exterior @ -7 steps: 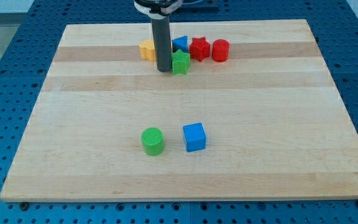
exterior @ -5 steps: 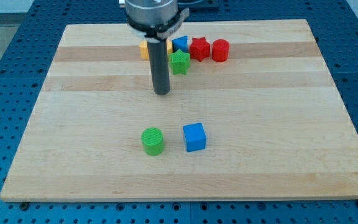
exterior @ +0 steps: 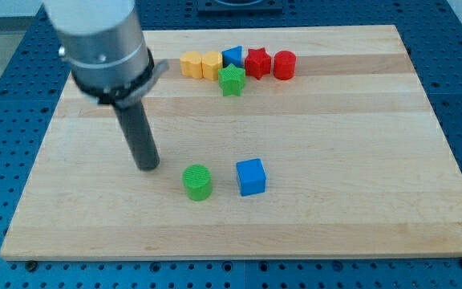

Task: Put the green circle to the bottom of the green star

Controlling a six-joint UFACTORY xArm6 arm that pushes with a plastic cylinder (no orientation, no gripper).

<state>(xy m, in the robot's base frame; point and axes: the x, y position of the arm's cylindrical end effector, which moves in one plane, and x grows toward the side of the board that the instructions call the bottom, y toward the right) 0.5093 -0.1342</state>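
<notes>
The green circle sits low on the wooden board, just left of a blue cube. The green star lies near the view's top, just below a row of blocks. My tip rests on the board to the left of the green circle, a short gap away and slightly higher in the view. The tip is far below and left of the green star.
The row at the view's top holds two yellow blocks, a blue block, a red star and a red cylinder. The arm's grey body covers the board's upper left.
My tip has moved from beside the green star down and to the left, ending left of the green circle. No block has moved.
</notes>
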